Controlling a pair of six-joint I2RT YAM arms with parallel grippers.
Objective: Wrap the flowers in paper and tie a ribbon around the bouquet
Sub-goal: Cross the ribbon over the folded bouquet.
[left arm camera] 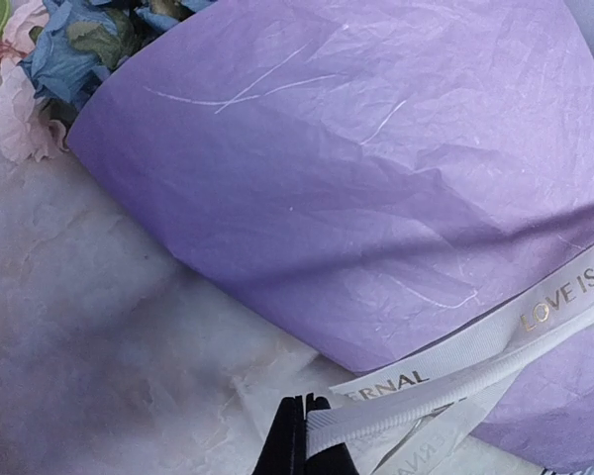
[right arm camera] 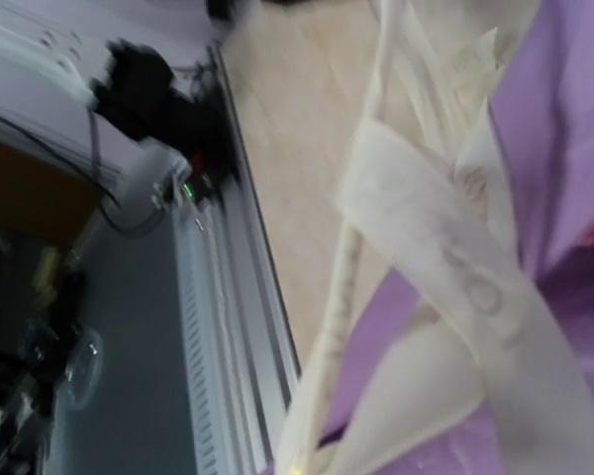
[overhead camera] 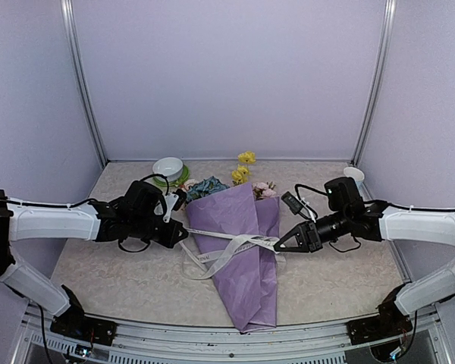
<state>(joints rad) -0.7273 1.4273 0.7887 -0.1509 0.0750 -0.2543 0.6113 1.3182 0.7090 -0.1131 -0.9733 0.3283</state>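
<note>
Ribbon point(overhead camera: 239, 243) lies across the middle of the bouquet point(overhead camera: 243, 250), which rests flat on the table point(overhead camera: 121, 273) between the two arms. The bouquet's thin end points to the near edge of the table and its wide end points to the back wall. The paper point(overhead camera: 248, 284) is purple and crinkly and is rolled into a cone. The flowers point(overhead camera: 206, 187) peek out at the wide end: a blue one, yellow ones and small pink ones. The left gripper point(overhead camera: 183, 240) sits just beside the left side of the cone, held up above the table. In the left wrist view its black fingertips point(left arm camera: 295, 440) are squeezed tight on one strand of the ribbon point(left arm camera: 455, 381), and gold letters show on the band that runs up over the paper point(left arm camera: 356, 198). The right gripper point(overhead camera: 280, 246) sits at the right side of the cone. Its jaws are closed, and the ribbon runs straight to its tip and is pinched there. The right wrist view is blurry, with cream bands of ribbon point(right arm camera: 445, 257) crossing over the purple paper point(right arm camera: 564, 129). More ribbon lies in loose loops on the table, left of the cone. A white bowl point(overhead camera: 168, 167) on a green plate point(overhead camera: 161, 182) stands at the back, and a white cup point(overhead camera: 354, 174) stands in the back right corner.
</note>
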